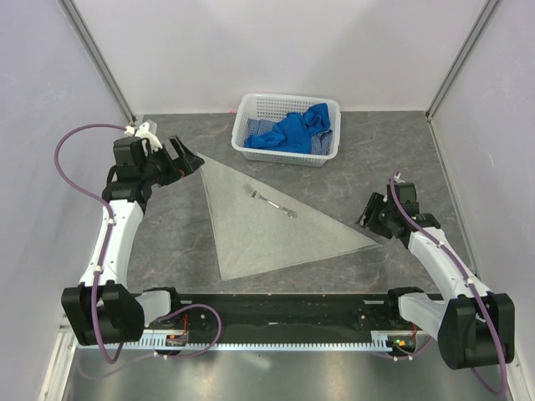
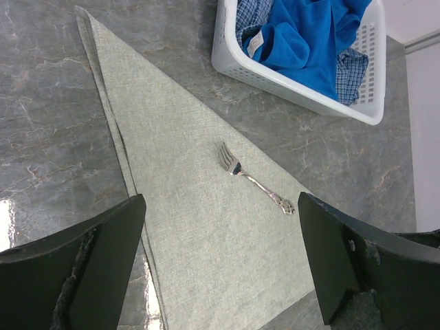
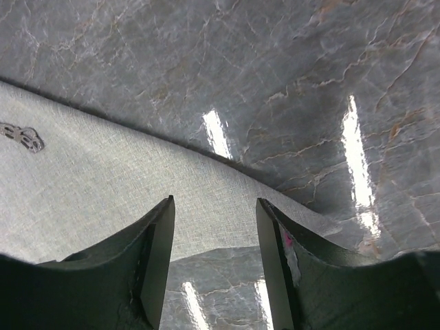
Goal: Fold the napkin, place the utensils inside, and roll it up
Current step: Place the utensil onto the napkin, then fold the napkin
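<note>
On the grey marbled counter lies the light grey-beige thin cloth napkin, folded to a triangle. It looks limp and light, best pinched at a corner. One corner lies just under the right tool, whose jaws stand apart and grip nothing. Another corner lies near the wide-spread, empty left tool. The small silver metal fork, stiff and probably slick, rests on the cloth ahead of the left tool.

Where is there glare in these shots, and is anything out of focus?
Right wrist view: several white glare streaks on the marble tabletop, one right beside the napkin edge. Left wrist view: two small bright patches, one at the far left and one by the napkin's lower left edge; the fork is sharp, the near fingers look slightly soft. Top view: even light, no harsh glare or hard shadows.
</note>
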